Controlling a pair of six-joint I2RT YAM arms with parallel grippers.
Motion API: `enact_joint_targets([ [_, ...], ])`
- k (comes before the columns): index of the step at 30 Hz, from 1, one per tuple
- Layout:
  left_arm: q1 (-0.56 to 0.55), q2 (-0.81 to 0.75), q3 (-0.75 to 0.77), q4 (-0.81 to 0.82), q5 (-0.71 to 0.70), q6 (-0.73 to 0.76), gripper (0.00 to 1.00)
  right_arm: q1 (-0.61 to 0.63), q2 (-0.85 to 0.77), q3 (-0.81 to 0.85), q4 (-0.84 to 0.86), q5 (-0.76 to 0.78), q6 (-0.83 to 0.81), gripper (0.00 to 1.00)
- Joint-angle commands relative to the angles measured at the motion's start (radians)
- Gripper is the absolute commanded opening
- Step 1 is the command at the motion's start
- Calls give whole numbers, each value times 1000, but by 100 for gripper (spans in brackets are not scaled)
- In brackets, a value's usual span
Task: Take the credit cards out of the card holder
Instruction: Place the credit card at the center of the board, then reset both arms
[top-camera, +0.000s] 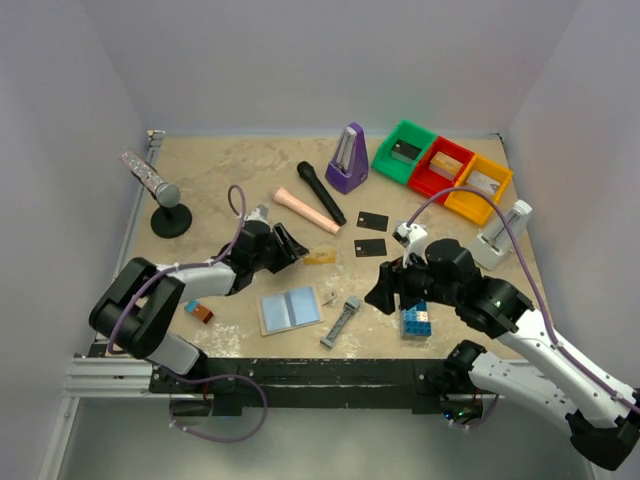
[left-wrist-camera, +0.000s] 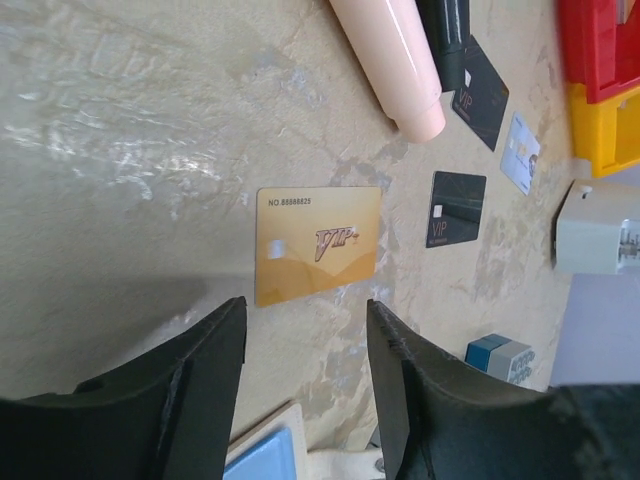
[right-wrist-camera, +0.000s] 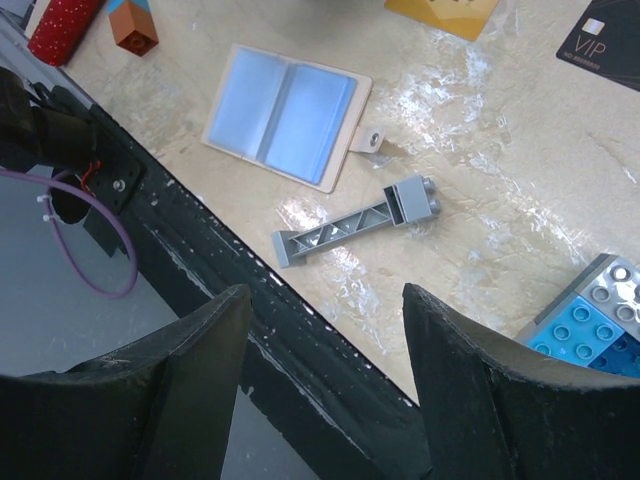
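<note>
Risk lies with the tan card (left-wrist-camera: 318, 243): the left pincer (left-wrist-camera: 305, 310) gapes empty close by it, so a low retreat could drag it. The right pincer (right-wrist-camera: 325, 300) (open, empty too) hovers near the card holder (right-wrist-camera: 285, 115), lying open by the edge of the counter (top-camera: 200, 195).

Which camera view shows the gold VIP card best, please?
The left wrist view: the gold VIP card lies whole and flat, its print readable. The top external view shows a small tan sliver; the right wrist view catches only its edge.
</note>
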Motion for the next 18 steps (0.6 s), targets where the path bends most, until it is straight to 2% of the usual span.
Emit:
enact_joint_targets([
  [1, 23, -164, -2, -180, -80, 87, 58, 1, -10, 19, -10, 30, -14, 66],
  [4, 22, -291, 12, -326, -163, 136, 61, 1, -16, 19, -19, 53, -20, 66],
  [9, -9, -448, 139, -735, -328, 192, 65, 1, -30, 26, -53, 126, -31, 66],
  [12, -35, -532, 172, -852, -393, 193, 66, 1, -70, 13, -73, 171, -40, 66],
  [14, -36, -598, 156, -894, -397, 177, 67, 1, -108, -10, -79, 235, -34, 67],
  [15, -41, -632, 150, -911, -400, 173, 73, 1, -130, -26, -77, 254, -29, 67],
  [18, -46, -712, 149, -977, -410, 171, 74, 0, -177, -59, -68, 280, -8, 68],
])
